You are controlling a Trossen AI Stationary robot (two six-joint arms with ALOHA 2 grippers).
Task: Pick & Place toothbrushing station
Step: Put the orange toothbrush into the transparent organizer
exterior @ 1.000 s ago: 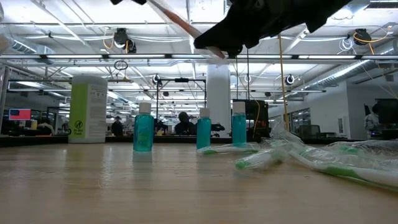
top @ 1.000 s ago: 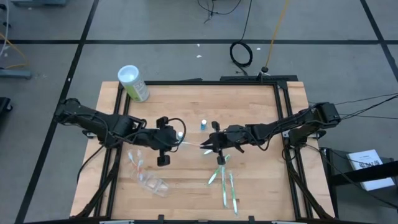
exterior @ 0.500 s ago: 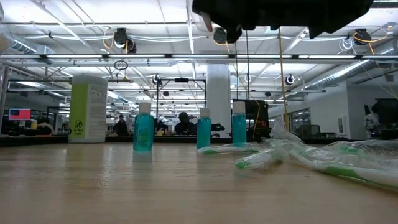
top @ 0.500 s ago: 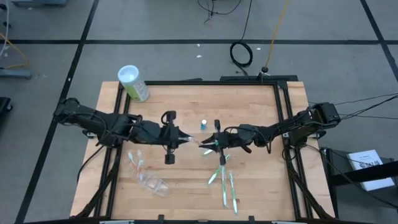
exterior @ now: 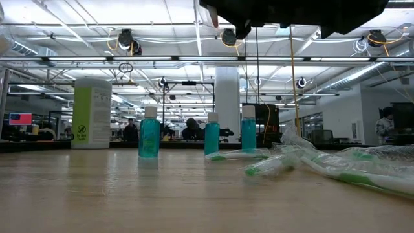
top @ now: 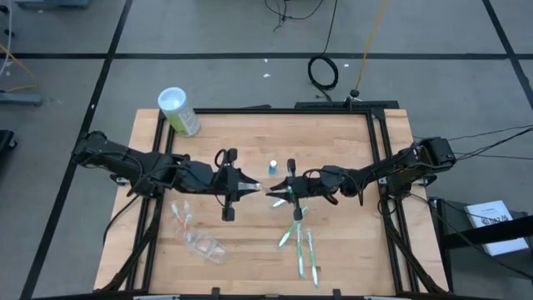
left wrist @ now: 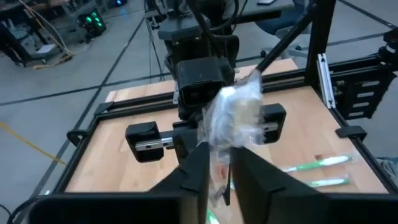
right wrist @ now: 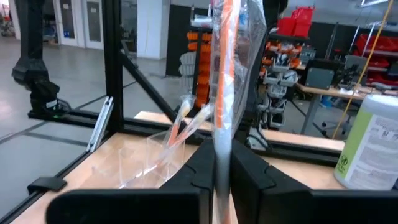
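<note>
three white-capped bottles [exterior: 148, 133] counted in low view. one green canister [top: 177, 111]. one clear holder [top: 204, 245]. wrapped toothbrushes [top: 298, 243] seen in several spots; exact number unclear.

My high cam looks straight down on the whole table [top: 333, 250]. Low cam sits at tabletop level, facing across into the room. Each wrist cam looks fwd along its own arm, close in, toward the other arm I think. All share the table's middle.
</note>
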